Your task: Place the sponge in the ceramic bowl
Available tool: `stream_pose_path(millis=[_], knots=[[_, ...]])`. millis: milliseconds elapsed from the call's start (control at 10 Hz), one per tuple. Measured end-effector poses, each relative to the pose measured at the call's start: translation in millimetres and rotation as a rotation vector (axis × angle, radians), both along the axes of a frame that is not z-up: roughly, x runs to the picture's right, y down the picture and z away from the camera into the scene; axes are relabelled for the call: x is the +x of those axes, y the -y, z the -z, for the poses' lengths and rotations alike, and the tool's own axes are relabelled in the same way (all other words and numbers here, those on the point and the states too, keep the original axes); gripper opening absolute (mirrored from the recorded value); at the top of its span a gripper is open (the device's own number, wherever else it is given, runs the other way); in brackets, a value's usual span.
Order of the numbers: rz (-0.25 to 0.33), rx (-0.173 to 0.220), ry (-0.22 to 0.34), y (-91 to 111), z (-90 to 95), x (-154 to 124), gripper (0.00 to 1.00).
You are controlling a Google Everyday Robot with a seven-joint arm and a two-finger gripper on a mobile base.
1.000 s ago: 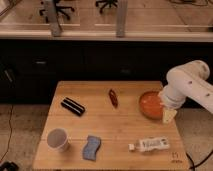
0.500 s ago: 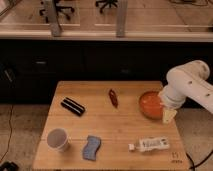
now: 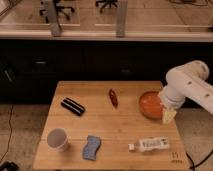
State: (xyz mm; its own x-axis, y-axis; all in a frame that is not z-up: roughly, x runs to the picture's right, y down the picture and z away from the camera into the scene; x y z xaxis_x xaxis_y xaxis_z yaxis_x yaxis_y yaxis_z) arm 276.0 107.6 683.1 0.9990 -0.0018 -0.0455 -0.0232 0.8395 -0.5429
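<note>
Glossy ceramic bowl [image 3: 149, 104] by gripper [image 3: 169, 116], wooden table [image 3: 125, 128]

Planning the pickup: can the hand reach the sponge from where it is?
Probably yes. The hand sits at the right rim of the ceramic bowl; the sponge lies flat across the table, uncovered, with the cup apart on its left.

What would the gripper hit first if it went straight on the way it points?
The gripper points down beside the ceramic bowl. It would likely meet the bare table by the bowl's rim first, though depth is unclear and it might clip the rim.
</note>
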Motion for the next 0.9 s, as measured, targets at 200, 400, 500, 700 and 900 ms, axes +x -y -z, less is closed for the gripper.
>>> stream_pose_path(millis=[200, 400, 500, 700, 900], knots=[[0.068, -0.011, 0.027, -0.6, 0.9, -40.2, 0.80], [0.119, -0.020, 0.044, -1.7, 1.7, -64.3, 0.80], [0.144, -0.026, 0.050, -2.9, 2.4, -71.1, 0.80], [0.173, -0.039, 0.064, -5.4, 2.2, -82.2, 0.80], [0.207, -0.042, 0.095, -5.4, -1.7, -114.6, 0.80]])
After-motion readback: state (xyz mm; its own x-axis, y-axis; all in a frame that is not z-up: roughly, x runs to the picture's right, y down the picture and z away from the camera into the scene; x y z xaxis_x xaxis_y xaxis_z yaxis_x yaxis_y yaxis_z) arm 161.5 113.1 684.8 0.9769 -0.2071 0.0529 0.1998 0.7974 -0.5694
